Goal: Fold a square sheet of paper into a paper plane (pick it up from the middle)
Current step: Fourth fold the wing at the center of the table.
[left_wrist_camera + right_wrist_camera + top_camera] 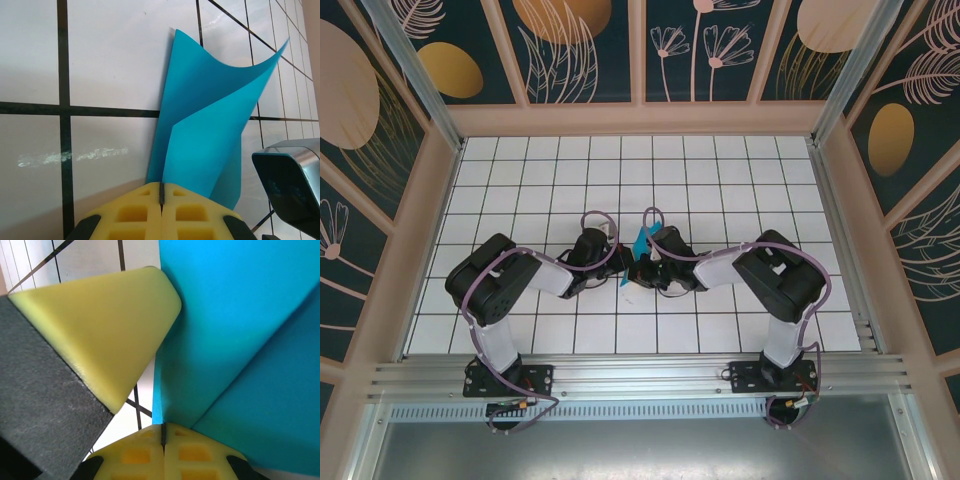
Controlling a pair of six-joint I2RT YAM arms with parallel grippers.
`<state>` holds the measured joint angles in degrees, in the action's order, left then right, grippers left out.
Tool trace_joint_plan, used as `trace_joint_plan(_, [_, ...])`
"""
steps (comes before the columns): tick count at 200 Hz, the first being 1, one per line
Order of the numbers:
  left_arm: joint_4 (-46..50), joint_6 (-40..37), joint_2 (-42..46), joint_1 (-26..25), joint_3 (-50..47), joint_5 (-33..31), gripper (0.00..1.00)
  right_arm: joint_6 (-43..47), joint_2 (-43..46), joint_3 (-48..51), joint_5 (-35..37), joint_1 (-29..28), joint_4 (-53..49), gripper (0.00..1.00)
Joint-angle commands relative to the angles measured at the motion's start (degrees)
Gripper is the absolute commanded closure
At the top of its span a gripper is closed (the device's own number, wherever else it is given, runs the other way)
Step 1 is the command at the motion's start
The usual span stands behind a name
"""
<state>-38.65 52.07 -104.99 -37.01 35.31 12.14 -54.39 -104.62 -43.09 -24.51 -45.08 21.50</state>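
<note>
White glossy tiles with dark grout cover the table (720, 190), and over its middle the left gripper (161, 189) and right gripper (162, 429) each pinch the square sheet of paper (210, 115) between tightly closed yellow foam pads (135, 212). Thin, matte and cyan, the sheet stands up in a loose curl, bent softly rather than sharply creased. By my reading the folding has barely begun: no pointed nose, wings or centre crease show yet.

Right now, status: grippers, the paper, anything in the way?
Left gripper shut on the cyan sheet. Right gripper shut on it too. Sheet curled, standing up between them. Grippers crowd each other; no other obstacle seen.
</note>
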Motion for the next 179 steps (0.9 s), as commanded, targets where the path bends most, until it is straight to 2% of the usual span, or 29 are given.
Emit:
trace_joint_plan(1, [9.3,-1.15,-1.84,0.01,-0.5,-0.25,1.0,0.78,2.33,-0.52,1.58,-0.53,-1.62,0.96])
trace_joint_plan(25, [8.54,-0.22,-1.71,-0.05,-0.83,0.12,1.0,-0.28,2.53,0.04,-0.87,-0.7,2.74,0.96])
trace_joint_plan(68, [8.55,-0.11,-1.71,0.0,-0.41,0.53,1.0,-1.43,-3.23,-0.79,-2.8,-0.97,4.59,0.96])
trace_joint_plan(101, [9.25,-0.12,-1.73,-0.06,-0.51,0.3,1.0,-0.63,-0.33,0.81,0.27,0.1,1.03,0.97])
trace_joint_plan(137, [10.07,-0.47,-0.97,-0.03,-0.77,-0.32,1.0,2.17,11.72,3.27,3.17,6.62,-2.32,0.96])
trace_joint_plan(159, [10.61,-0.65,-1.33,-0.03,-0.35,-0.28,1.0,5.46,11.19,0.09,1.4,11.27,-5.08,0.96])
trace_joint_plan(179, [12.41,-1.13,-1.62,-0.05,0.67,-0.75,1.0,6.62,8.42,-3.14,-0.31,12.71,-5.0,0.96])
